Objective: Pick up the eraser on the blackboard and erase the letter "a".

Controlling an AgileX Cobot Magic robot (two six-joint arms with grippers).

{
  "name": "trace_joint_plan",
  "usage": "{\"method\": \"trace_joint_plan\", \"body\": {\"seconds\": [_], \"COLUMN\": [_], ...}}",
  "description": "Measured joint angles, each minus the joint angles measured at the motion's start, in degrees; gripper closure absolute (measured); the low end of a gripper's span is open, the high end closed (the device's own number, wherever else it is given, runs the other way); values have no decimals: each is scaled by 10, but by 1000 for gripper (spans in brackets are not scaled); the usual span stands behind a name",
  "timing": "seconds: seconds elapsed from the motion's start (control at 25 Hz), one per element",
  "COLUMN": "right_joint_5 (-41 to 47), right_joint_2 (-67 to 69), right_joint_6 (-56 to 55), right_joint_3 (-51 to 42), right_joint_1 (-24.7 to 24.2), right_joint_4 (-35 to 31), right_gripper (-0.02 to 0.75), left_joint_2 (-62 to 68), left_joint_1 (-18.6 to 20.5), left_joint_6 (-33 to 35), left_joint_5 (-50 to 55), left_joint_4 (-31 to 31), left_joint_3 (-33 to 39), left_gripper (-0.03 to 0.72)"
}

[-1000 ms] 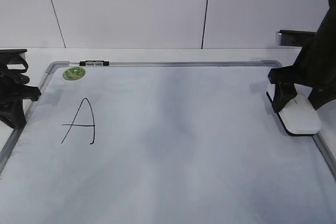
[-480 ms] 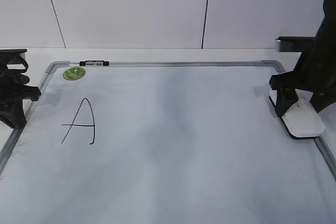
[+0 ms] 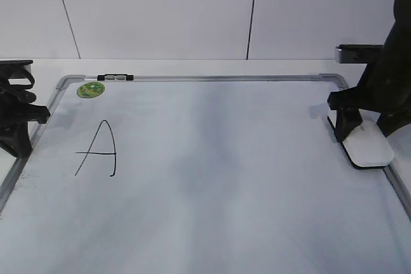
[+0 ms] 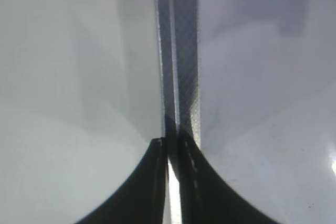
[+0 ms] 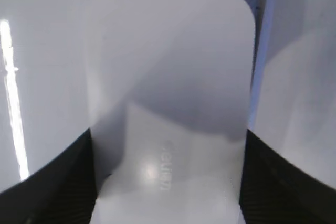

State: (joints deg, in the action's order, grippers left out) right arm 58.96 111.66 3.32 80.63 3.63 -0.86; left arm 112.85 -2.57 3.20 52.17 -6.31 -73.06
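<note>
The white eraser [image 3: 370,150] lies on the blackboard [image 3: 212,184] at its right edge. My right gripper [image 3: 364,129] stands over the eraser's far end, one black finger on each long side. In the right wrist view the eraser [image 5: 168,66] fills the gap between the fingers [image 5: 168,182], which press on both its edges. The letter "a" is the black "A" at the board's left. My left gripper [image 3: 19,136] is shut and empty at the board's left edge; in the left wrist view its tips [image 4: 169,148] sit over the board's grey frame [image 4: 185,51].
A large black capital "A" [image 3: 99,149] is drawn at the board's left. A round green sticker [image 3: 90,89] and a black-and-silver clip [image 3: 115,77] sit at the far left corner. Smudgy grey marks cover the board's middle. A white wall rises behind.
My right gripper and the eraser shifted slightly forward and right together, then back a little. The left arm has not moved.
</note>
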Motion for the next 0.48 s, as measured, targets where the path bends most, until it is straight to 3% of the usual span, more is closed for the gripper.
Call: {"method": "trace_joint_plan", "body": {"seconds": [0.48], "right_joint_5": [-2], "right_joint_2": [14], "right_joint_6": [-1], "right_joint_3": [-1], "right_joint_1": [0], "right_joint_4": [0], "right_gripper": [199], "left_joint_2": [0], "left_joint_1": [0], "left_joint_6": [0], "left_joint_5": [0], "left_joint_4": [-1], "left_joint_3": [0], "left_gripper": [657]}}
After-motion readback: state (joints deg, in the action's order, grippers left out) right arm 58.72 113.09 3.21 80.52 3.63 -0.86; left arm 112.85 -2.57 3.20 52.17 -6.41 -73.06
